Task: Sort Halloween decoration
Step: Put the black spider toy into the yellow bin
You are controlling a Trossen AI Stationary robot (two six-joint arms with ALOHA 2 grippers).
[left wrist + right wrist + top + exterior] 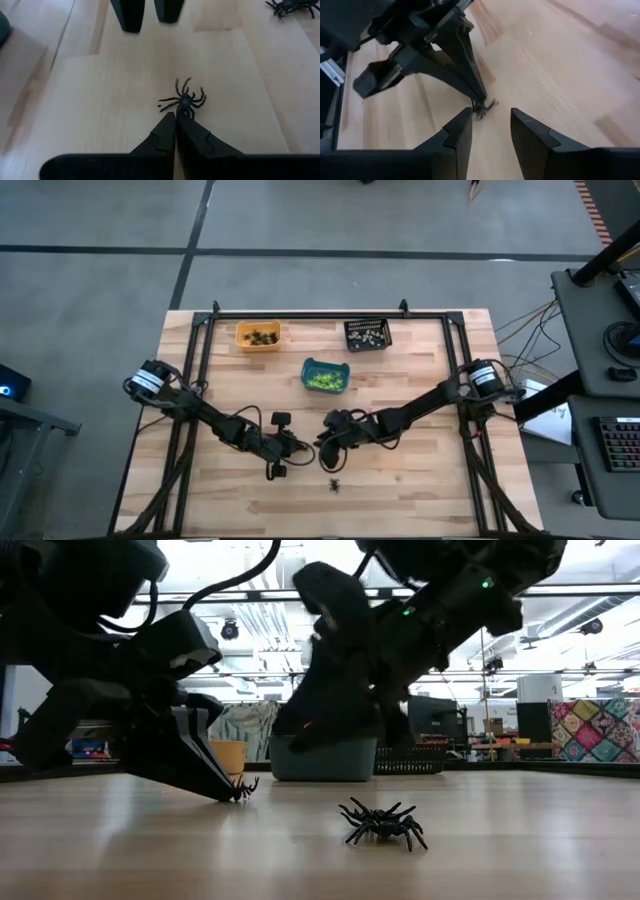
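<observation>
Left wrist view shows you a small black spider [184, 100] lying on the wood, right at the tip of your left gripper [175, 117]. Its fingers are pressed together, and the tip touches the spider's back end — I cannot tell if a leg is pinched. The spider lies just ahead of that tip, toward the right gripper [490, 122], which hangs close by with its fingers apart and the spider in line with the gap between them. So both arms are near, but the left one is touching.

A second black spider [334, 484] sits alone closer to the table's [420, 480] front edge. The orange bin [258, 335], black bin [367, 334] and teal bin [325, 375] wait toward the back edge — far from both spiders.
</observation>
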